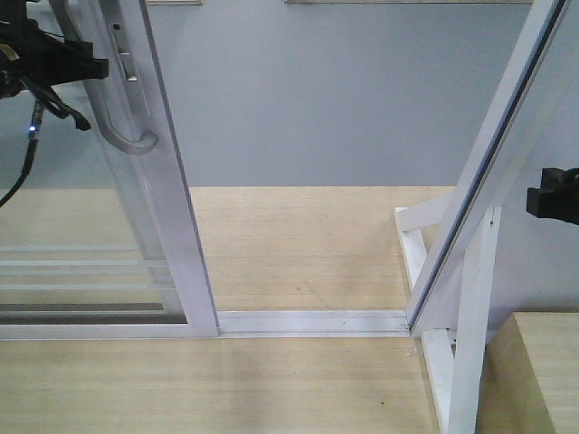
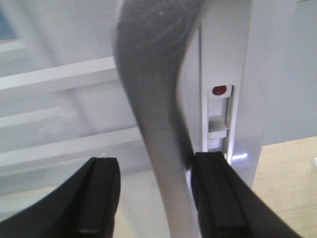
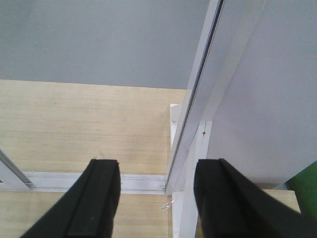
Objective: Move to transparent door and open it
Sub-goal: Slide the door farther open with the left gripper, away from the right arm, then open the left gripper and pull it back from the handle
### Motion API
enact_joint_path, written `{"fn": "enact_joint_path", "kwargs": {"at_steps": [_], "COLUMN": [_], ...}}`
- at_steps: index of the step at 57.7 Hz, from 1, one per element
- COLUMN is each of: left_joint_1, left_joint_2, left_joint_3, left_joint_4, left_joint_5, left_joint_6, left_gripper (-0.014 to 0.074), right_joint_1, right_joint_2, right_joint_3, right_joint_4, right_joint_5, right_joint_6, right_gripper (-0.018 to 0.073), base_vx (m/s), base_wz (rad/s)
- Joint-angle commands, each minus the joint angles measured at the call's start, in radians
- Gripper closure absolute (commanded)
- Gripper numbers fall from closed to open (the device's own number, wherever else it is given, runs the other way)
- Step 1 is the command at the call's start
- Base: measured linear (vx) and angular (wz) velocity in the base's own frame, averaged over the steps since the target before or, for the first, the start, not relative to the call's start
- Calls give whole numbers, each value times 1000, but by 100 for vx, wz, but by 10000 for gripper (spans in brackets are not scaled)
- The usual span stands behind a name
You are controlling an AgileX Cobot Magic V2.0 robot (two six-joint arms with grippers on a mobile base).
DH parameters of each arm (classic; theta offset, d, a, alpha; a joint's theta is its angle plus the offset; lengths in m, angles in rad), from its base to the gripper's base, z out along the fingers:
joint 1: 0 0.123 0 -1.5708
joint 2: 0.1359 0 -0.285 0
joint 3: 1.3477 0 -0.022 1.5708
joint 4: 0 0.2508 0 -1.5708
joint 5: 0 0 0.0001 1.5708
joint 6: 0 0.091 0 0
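Note:
The transparent door [image 1: 167, 199] stands at the left in the front view, its glass crossed by thin white bars low down. Its curved silver-grey handle [image 1: 127, 136] runs along the edge facing the gap. My left gripper [image 1: 90, 65] is partway along that handle. In the left wrist view the handle [image 2: 153, 74] passes between the fingers of the left gripper [image 2: 156, 163], which is open; the right finger [image 2: 213, 188] touches the handle, while a gap remains on the left side. My right gripper [image 1: 552, 194] hangs open at the right with nothing in it [image 3: 156, 168].
A white floor track [image 1: 308, 321] spans the gap between the door and the slanted white outer frame [image 1: 507, 145] with its braces [image 1: 425, 226]. A wooden block [image 1: 543, 362] sits at the lower right. Wood floor and a grey wall [image 1: 317, 90] lie beyond.

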Motion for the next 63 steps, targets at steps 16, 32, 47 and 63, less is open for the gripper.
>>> {"fn": "enact_joint_path", "kwargs": {"at_steps": [16,32,47,63], "left_joint_1": [2,-3,-2,-2], "left_joint_2": [-325,-671,-889,-938], "left_joint_3": [238,526,610,610], "left_joint_4": [-22,-24,-21,-20], "left_joint_5": [-10,-58,-5,14], "left_joint_6": [18,-45,-112,-112], "left_gripper": [163,163,163,163], "right_joint_1": [-5,-5,-5,-5], "right_joint_2": [-9,-9,-9,-9], "right_joint_3": [-29,-29,-29,-29], "right_joint_4": [-15,-16,-16,-16], "right_joint_5": [-87,-65,-65,-65], "right_joint_6": [-2,-6,-6,-6], "right_gripper": [138,138,139,139], "base_vx": [0,0,0,0], "base_wz": [0,0,0,0]}}
